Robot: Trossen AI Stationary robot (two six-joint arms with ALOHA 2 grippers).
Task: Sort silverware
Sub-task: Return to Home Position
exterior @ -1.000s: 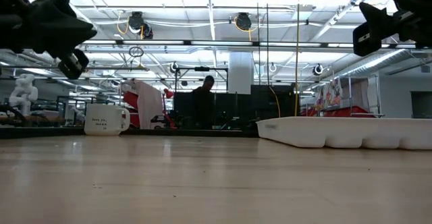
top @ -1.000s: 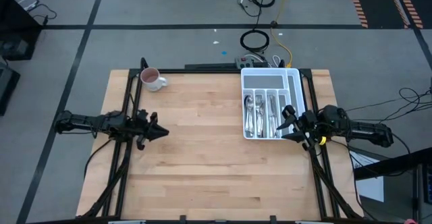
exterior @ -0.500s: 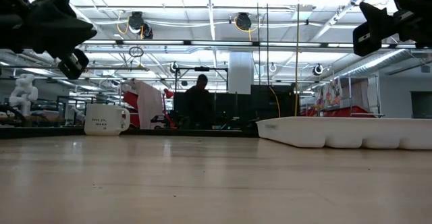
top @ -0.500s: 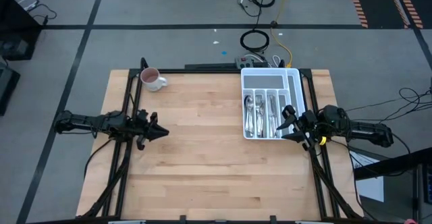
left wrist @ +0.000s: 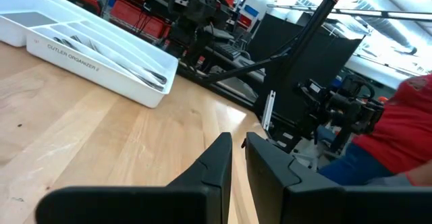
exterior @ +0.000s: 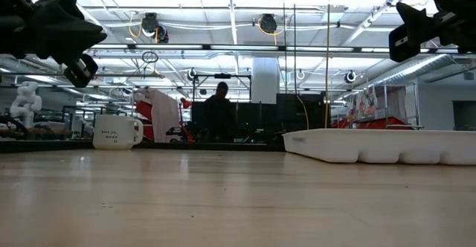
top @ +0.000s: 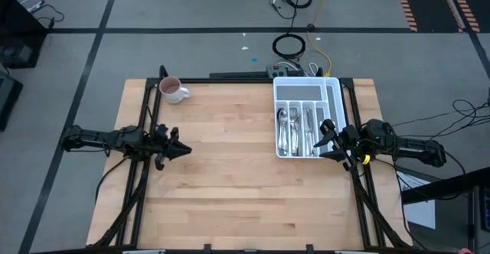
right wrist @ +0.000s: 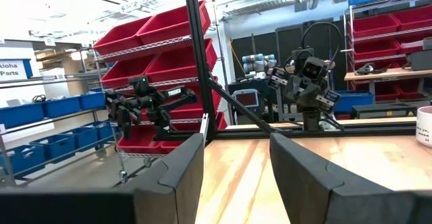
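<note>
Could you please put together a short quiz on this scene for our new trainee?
1. True or false: some silverware lies on the bare table, outside the white tray.
2. Where does the mug stand? A: in the tray. B: at a table corner on the left arm's side. C: between the right gripper's fingers.
3. Fill in: the right gripper's fingers are ___ and hold nothing.
Key: 1 false, every visible piece lies in the tray; 2 B; 3 open.

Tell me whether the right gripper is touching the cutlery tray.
Apart. In the low view the right gripper hangs well above the cutlery tray, with clear space between them.
</note>
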